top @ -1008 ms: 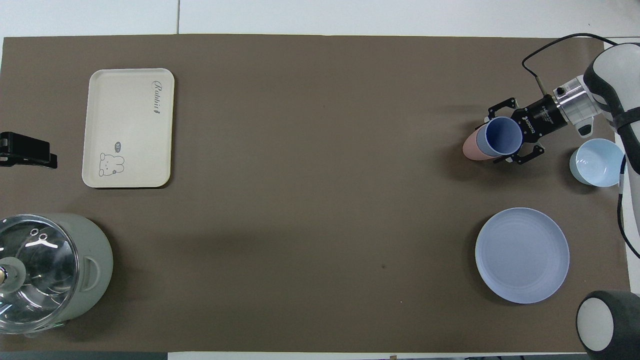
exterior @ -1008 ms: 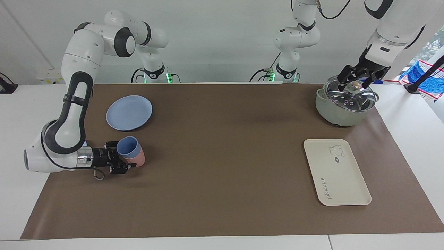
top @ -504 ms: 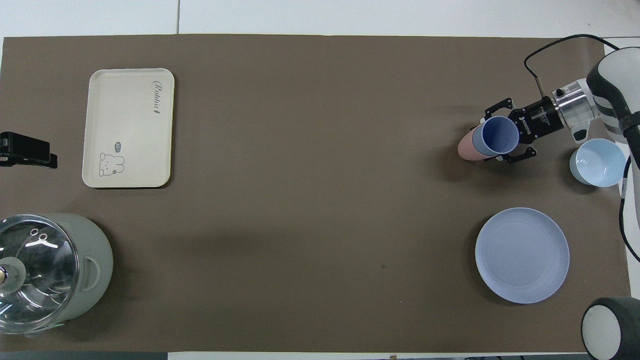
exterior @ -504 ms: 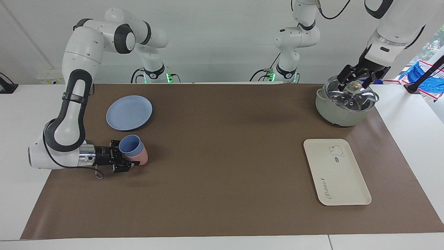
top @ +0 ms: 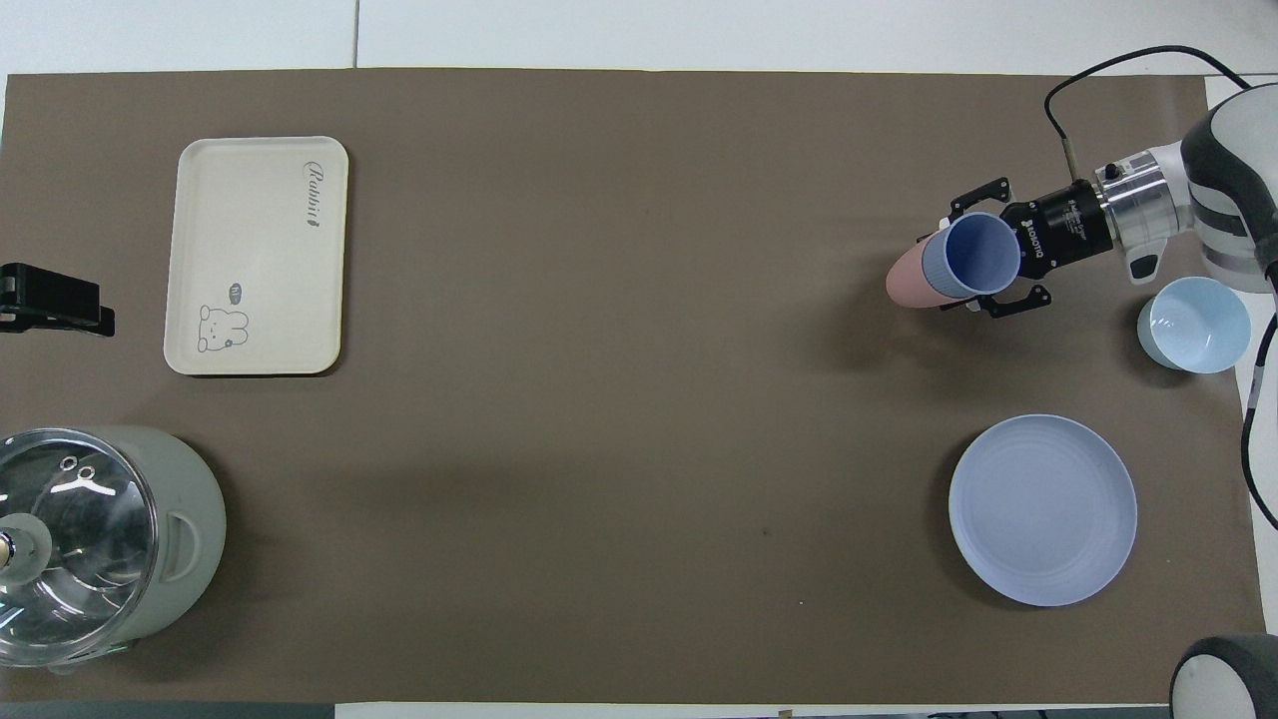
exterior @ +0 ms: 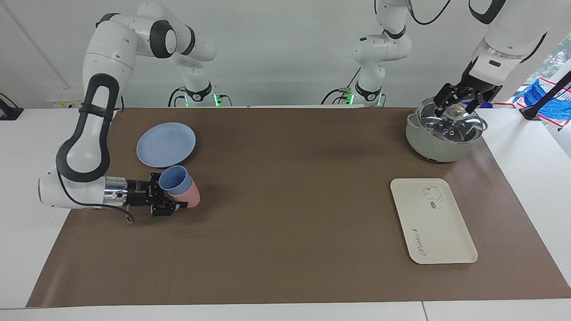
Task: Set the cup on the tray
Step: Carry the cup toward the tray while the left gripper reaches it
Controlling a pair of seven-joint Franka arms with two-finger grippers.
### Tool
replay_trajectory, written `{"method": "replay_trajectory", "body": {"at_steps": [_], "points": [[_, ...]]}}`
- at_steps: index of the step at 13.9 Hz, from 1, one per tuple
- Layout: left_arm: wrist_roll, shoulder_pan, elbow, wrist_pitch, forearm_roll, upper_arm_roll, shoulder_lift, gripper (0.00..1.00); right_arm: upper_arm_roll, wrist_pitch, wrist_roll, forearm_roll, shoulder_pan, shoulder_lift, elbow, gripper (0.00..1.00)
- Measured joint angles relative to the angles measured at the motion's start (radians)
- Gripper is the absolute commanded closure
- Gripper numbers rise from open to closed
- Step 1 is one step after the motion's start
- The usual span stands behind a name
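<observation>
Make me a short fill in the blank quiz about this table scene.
The right hand holds ___ nested cups: the blue cup in the pink cup.
The tray lies toward the ___ arm's end of the table.
The left hand hangs high up near the ___.
Missing words: two; left; tray.

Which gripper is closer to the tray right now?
Left. The left gripper hangs high up near the tray, the pot standing beside the tray and nearer the robots. The right gripper holds the blue cup at the right arm's end of the table.
</observation>
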Motion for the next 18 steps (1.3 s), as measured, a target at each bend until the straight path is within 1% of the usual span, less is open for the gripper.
{"method": "replay_trajectory", "body": {"at_steps": [1,3,5,7,10,13,14,15,18], "points": [[0.000,0.000,0.000,0.000,0.000,0.000,0.000,0.00,0.000,0.010,0.007,0.016,0.025,-0.019,-0.029,1.00],[0.000,0.000,0.000,0.000,0.000,0.000,0.000,0.00,0.002,0.071,0.058,0.044,0.086,-0.063,-0.094,1.00],[0.000,0.000,0.000,0.000,0.000,0.000,0.000,0.00,0.006,0.117,0.128,0.052,0.161,-0.105,-0.127,1.00],[0.000,0.000,0.000,0.000,0.000,0.000,0.000,0.00,0.008,0.196,0.220,0.077,0.248,-0.136,-0.141,1.00],[0.000,0.000,0.000,0.000,0.000,0.000,0.000,0.00,0.009,0.309,0.346,0.139,0.353,-0.156,-0.147,1.00],[-0.008,-0.001,0.000,0.006,0.000,0.000,0.000,0.00,0.011,0.472,0.483,0.174,0.492,-0.167,-0.150,1.00],[-0.021,-0.008,-0.005,0.036,-0.002,-0.003,-0.001,0.00,0.011,0.527,0.521,0.188,0.540,-0.169,-0.155,1.00],[-0.062,-0.029,-0.025,0.096,-0.004,-0.007,-0.005,0.00,0.011,0.577,0.544,0.214,0.583,-0.172,-0.164,1.00],[-0.250,-0.142,-0.112,0.236,-0.005,-0.016,-0.011,0.00,0.011,0.708,0.586,0.255,0.676,-0.186,-0.208,1.00]]}}
